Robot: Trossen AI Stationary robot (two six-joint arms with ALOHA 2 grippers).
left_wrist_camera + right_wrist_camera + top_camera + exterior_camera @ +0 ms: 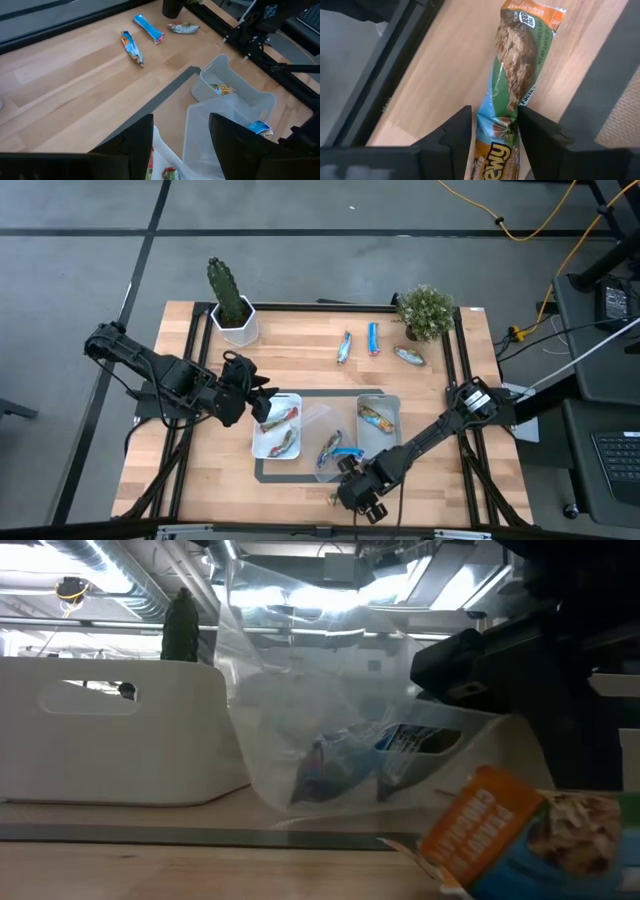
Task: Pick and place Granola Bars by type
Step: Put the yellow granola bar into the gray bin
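**Right gripper closing on a granola bar at the table's front edge**

We see our right gripper (pixel 494 132) closing on a green and orange bar (pixel 512 75) near the front edge of the table (pixel 200 470), just in front of the clear middle tray (pixel 322 420). The fingers are about to pinch it mid-length, which suits a light, crinkly, slippery wrapper over a soft bar; squeezing too hard could crush it. Three bars (pixel 372 338) lie loose near the back. Our left gripper (pixel 180 135) hangs released over the white tray (pixel 262 442).
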